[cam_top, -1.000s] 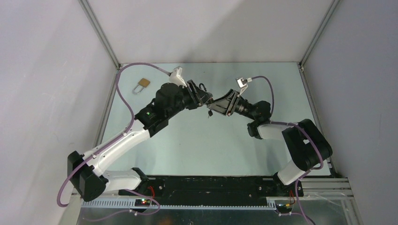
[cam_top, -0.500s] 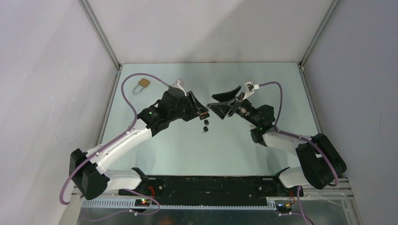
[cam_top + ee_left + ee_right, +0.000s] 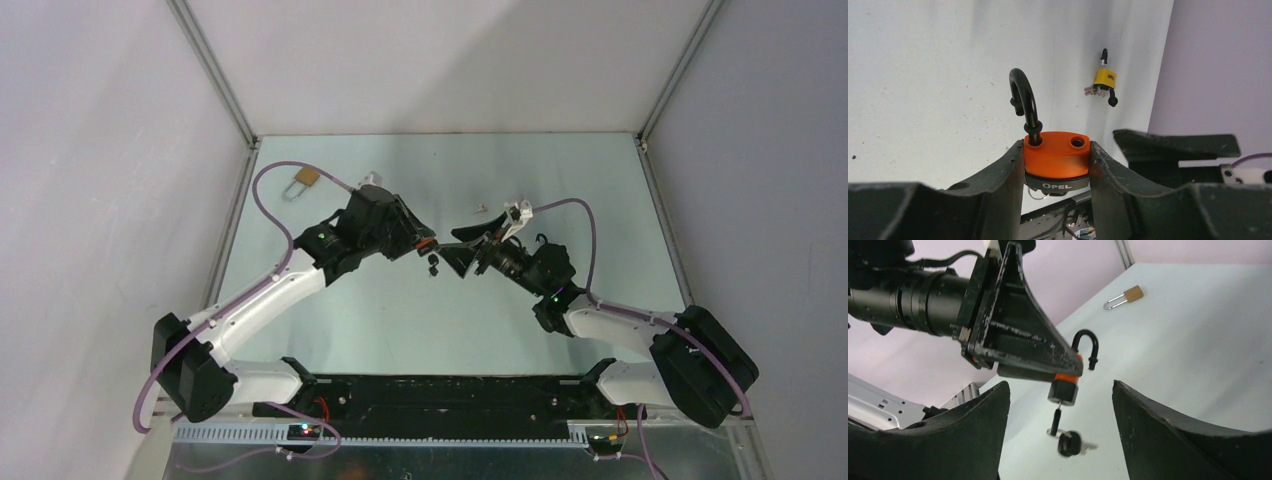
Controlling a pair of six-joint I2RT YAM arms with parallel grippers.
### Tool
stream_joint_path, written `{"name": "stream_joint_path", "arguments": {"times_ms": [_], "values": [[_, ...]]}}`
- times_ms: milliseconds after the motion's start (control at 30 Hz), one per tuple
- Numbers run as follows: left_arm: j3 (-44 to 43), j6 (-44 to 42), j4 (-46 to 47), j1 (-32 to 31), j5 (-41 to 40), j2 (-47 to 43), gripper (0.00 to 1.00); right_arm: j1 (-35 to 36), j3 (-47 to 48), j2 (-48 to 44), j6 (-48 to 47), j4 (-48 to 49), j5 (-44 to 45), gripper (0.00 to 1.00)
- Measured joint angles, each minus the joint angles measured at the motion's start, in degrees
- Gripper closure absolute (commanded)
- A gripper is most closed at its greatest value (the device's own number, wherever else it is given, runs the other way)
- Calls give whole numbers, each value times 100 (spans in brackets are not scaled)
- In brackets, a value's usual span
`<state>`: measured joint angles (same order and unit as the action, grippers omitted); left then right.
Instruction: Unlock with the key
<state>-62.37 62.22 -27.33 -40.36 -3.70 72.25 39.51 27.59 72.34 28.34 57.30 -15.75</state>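
In the top view, the right claw (image 3: 462, 247), up against the lock a second ago, now is spread wide and closing in on it, just right of centre. The left claw (image 3: 422, 241) pinches the orange padlock (image 3: 428, 244) mid-frame, above the bench (image 3: 560, 180).

In the left wrist view, the shackle (image 3: 1024, 102) is swung out, one leg clear of its hole.

In the right wrist view, the key (image 3: 1058, 416) hangs untouched from the lock. The lock looks opened.
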Motion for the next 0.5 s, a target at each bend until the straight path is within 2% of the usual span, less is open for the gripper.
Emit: {"name": "stream_joint_path", "arguments": {"times_ms": [200, 333, 500], "values": [[-42, 157, -33, 26, -57, 0, 100, 426, -103, 59, -55, -66, 323, 28], [-87, 243, -28, 26, -15, 0, 100, 481, -98, 326, -50, 7, 442, 35], [-87, 293, -31, 26, 63, 2, 100, 498, -13, 651, -48, 44, 590, 37]]}}
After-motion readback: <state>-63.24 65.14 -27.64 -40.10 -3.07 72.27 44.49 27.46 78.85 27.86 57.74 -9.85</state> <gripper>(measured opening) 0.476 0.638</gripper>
